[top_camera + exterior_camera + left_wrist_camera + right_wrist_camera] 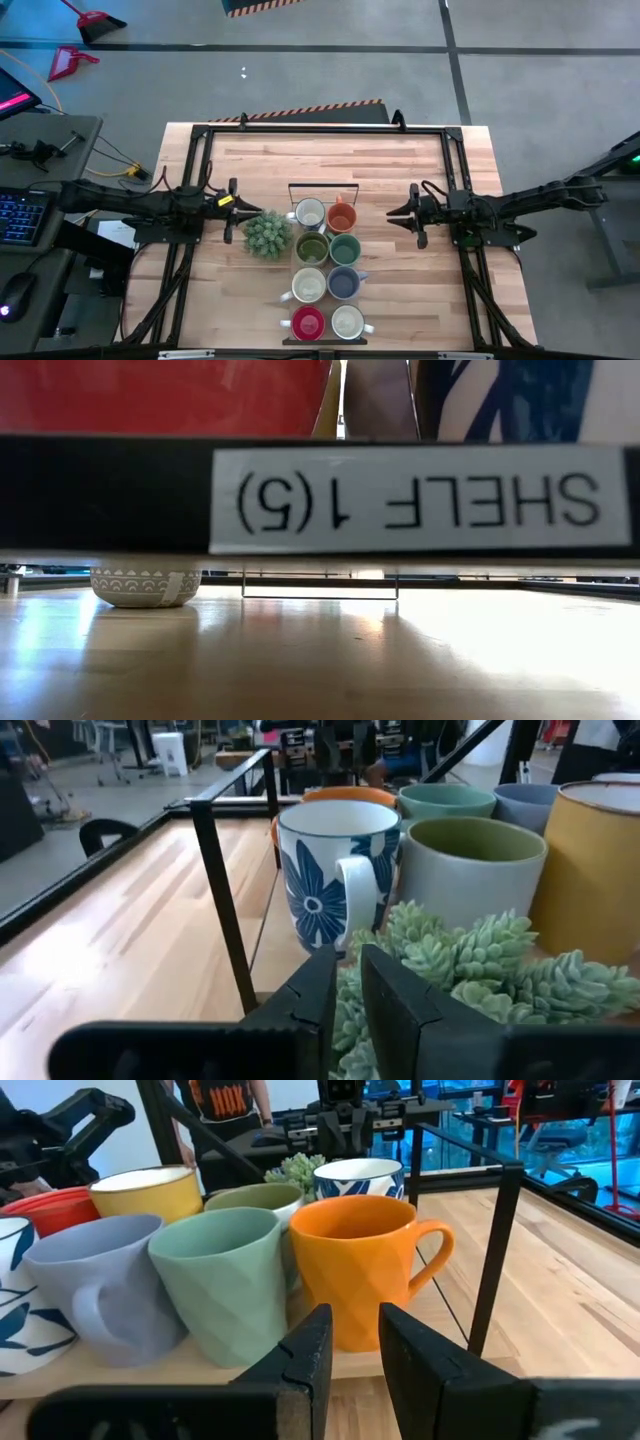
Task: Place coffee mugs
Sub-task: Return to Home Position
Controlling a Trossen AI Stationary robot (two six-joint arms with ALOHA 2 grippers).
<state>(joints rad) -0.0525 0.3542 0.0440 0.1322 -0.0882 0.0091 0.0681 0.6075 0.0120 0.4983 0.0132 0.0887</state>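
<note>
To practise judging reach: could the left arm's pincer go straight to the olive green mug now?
Probably not: the potted plant stands between the left pincer and the olive green mug. The right pincer waits opposite.

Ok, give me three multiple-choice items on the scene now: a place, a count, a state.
1. The potted plant stands: A) beside the shelf, on the left arm's side; B) on the right arm's side; C) on the shelf.
2. Mugs on the shelf: A) six; B) eight; C) ten.
3. The left gripper and right gripper: A) both hold mugs; B) one holds a mug; C) both hold nothing.
1 A: the high view shows it left of the shelf. 2 B: four rows of two. 3 C: both wrist views show nothing gripped.
</note>
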